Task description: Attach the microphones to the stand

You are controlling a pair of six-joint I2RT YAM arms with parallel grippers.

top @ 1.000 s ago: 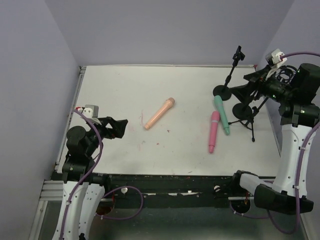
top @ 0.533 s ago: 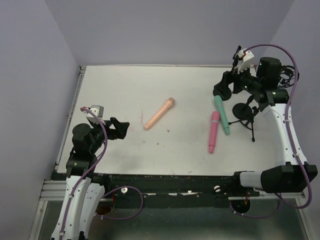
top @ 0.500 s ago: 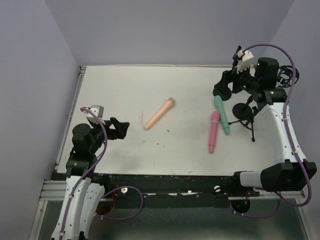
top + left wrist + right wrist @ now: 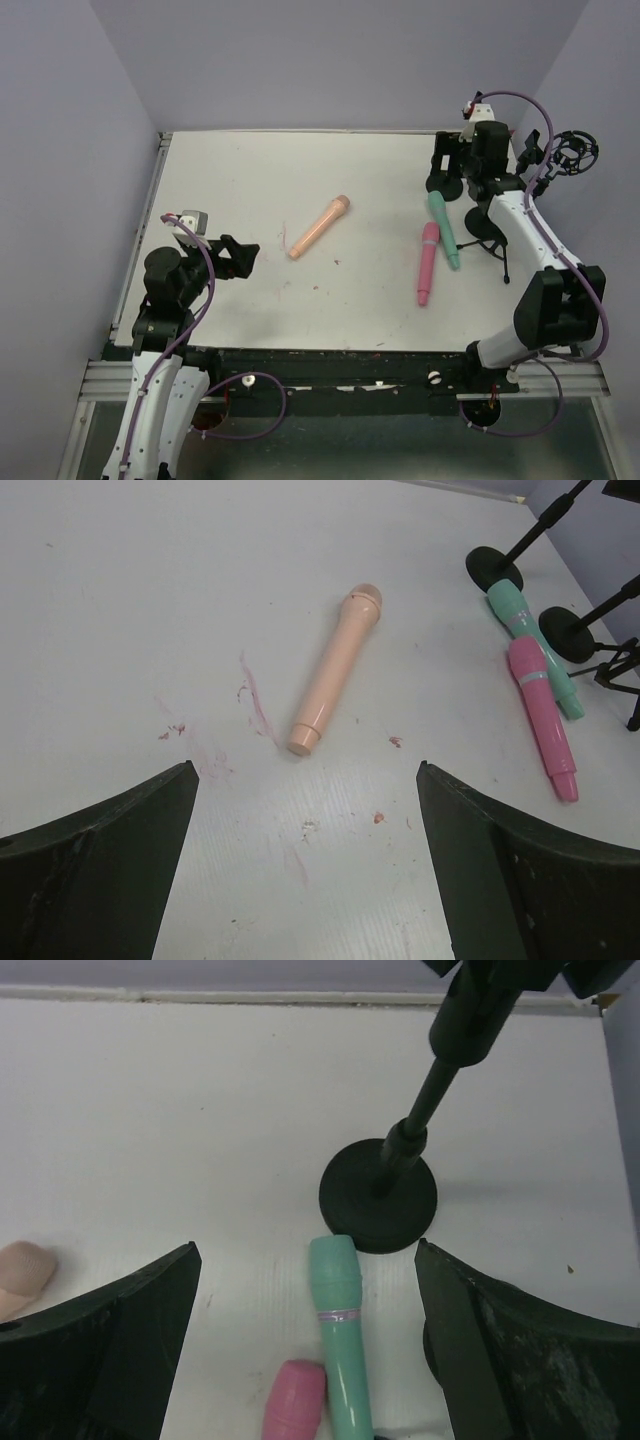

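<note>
A white table point(image 4: 250, 180) sits boxed in by pale lilac walls point(image 4: 330, 60) at its far, left and right edges. Reddish smears and specks point(image 4: 255, 695) mark the surface left of centre and toward the near edge. A black bar point(image 4: 330, 362) runs along the near edge, with a ribbed aluminium rail point(image 4: 100, 382) below the near left corner.

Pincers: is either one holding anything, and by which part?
Nothing. The left pincer and right pincer are open and empty; the microphones lie untouched.
</note>
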